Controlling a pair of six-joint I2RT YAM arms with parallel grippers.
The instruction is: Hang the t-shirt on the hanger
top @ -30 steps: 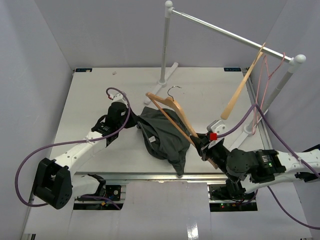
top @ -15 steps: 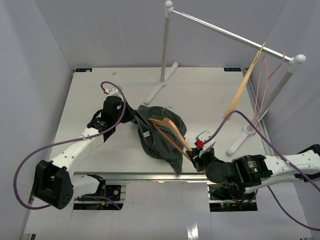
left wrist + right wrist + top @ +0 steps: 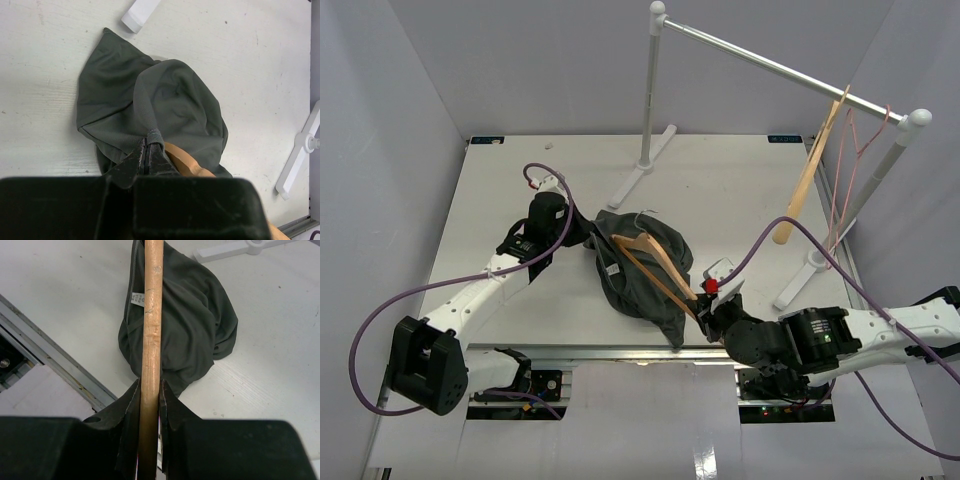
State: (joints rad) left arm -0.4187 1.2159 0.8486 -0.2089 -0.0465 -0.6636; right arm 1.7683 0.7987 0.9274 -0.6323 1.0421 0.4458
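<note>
The dark grey-green t-shirt [image 3: 655, 285] lies bunched at the table's middle front, its white label [image 3: 613, 268] showing. The tan wooden hanger [image 3: 655, 262] lies across it, one end among the folds. My right gripper [image 3: 705, 298] is shut on the hanger's bar at the shirt's right edge; in the right wrist view the bar [image 3: 151, 315] runs up between the fingers over the t-shirt [image 3: 195, 325]. My left gripper [image 3: 585, 238] is shut on a fold of the t-shirt [image 3: 165, 100] at its left side, with hanger wood [image 3: 187, 162] just right of the tips.
A white clothes rack stands at the back and right, with its rail [image 3: 760, 65] overhead and feet [image 3: 642, 168] [image 3: 805, 275] on the table. A second wooden hanger [image 3: 810, 175] and a thin pink hanger [image 3: 845, 170] hang from the rail. The table's front edge is just below the shirt.
My right gripper has carried the hanger left and down onto the shirt. My left gripper has shifted slightly toward the back, still holding the fabric.
</note>
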